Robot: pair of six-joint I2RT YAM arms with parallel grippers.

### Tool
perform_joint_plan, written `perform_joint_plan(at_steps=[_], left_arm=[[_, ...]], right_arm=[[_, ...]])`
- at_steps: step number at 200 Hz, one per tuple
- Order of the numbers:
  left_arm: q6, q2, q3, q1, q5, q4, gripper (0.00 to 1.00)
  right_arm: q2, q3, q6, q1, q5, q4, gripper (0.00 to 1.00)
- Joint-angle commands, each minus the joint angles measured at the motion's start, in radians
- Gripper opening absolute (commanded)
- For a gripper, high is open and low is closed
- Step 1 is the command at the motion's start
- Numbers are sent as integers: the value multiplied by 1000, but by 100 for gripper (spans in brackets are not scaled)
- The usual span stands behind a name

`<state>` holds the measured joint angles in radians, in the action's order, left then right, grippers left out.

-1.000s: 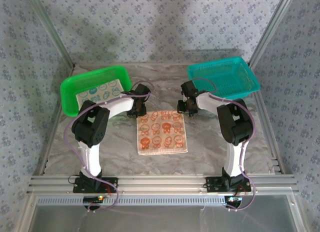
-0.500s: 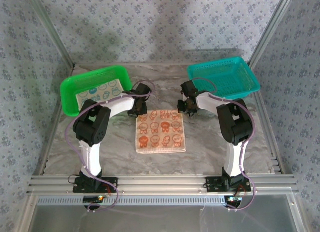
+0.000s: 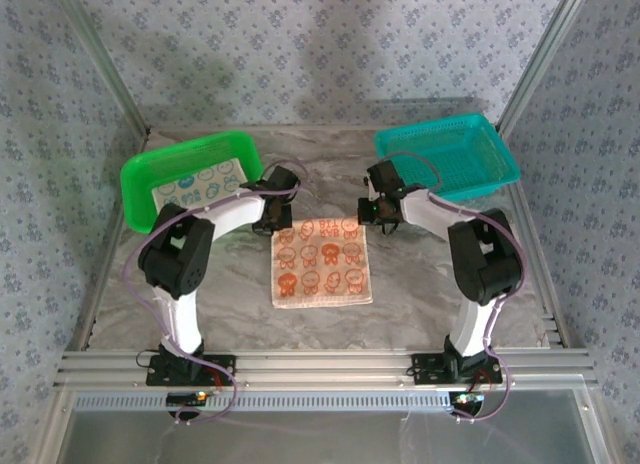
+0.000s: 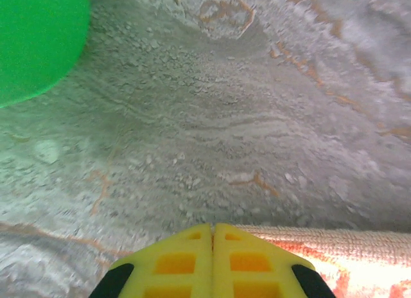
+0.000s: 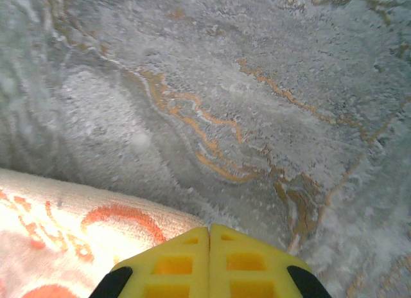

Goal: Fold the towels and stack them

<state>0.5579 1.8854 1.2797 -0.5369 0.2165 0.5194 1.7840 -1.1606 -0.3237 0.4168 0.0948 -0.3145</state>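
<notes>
1. Left hand [image 4: 212, 228] — its yellow fingers are pressed together with no gap, down at the far left corner of the peach towel [image 3: 323, 264]. The cloth edge runs under them from the right, but I cannot tell whether any cloth is nipped.
2. My right hand [image 5: 209, 230] mirrors it at the far right corner: fingers closed tight, cloth coming in from the left, the pinch just as hidden.
3. That towel lies flat and open on the desk [image 3: 230, 284], midway between my arms and roughly square, its far edge running straight from one hand to the other.
4. What matters next, I judge, is that the rest of the cloth lies toward my bases — so a fold means drawing both corners back together to the near edge.
5. Neither arm is nearer; each has its own corner.
6. Another towel [image 3: 195, 187], pale with round faces, sits in the green basket [image 3: 190, 144] to my left.
</notes>
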Motion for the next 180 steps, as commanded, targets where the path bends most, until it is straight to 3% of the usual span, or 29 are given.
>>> perform_joint_plan(at_steps=[1, 92, 180], left_arm=[[-4, -108, -23, -2, 2, 2, 0], [-3, -393, -372, -71, 59, -299, 0], [47, -649, -690, -299, 271, -467, 0]], right_arm=[[-86, 50, 24, 5, 0, 24, 0], [-319, 299, 81, 101, -57, 162, 0], [-557, 577, 25, 256, -234, 261, 0]])
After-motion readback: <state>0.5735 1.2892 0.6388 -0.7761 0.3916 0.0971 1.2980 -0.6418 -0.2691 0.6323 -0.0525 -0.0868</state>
